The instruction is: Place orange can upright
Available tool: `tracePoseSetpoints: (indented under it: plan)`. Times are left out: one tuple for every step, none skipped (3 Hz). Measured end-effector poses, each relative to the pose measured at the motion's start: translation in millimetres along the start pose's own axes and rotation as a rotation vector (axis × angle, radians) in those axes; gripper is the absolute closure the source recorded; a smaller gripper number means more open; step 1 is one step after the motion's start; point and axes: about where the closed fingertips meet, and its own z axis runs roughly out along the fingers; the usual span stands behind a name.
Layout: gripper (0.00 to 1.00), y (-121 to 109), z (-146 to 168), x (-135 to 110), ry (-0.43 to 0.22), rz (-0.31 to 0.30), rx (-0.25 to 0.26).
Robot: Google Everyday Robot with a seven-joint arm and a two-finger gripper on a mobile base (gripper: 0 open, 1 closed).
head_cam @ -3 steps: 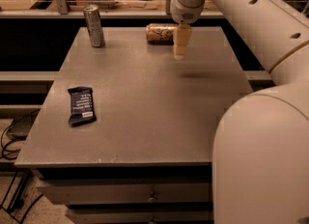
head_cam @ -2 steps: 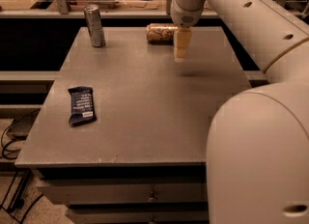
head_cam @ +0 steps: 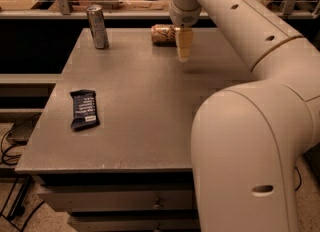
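The orange can (head_cam: pixel 163 34) lies on its side near the far edge of the grey table (head_cam: pixel 145 106), its length running left to right. My gripper (head_cam: pixel 183 51) hangs just right of and slightly in front of the can, fingers pointing down toward the tabletop. The gripper partly covers the can's right end. It holds nothing that I can see.
A tall slim silver-grey can (head_cam: pixel 97 27) stands upright at the far left of the table. A dark blue snack bar wrapper (head_cam: pixel 84 108) lies flat near the left front. My own arm (head_cam: pixel 250 126) fills the right side of the view. A railing runs behind the table.
The gripper has shifted slightly toward the can and a bit lower. The can and other objects have not moved.
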Motion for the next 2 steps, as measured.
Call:
tracePoseSetpoints:
  plan:
    - [0.00, -0.2, 0.1, 0.0, 0.000, -0.002, 0.000]
    - [0.00, 2.1, 11.0, -3.4, 0.023, -0.020, -0.031]
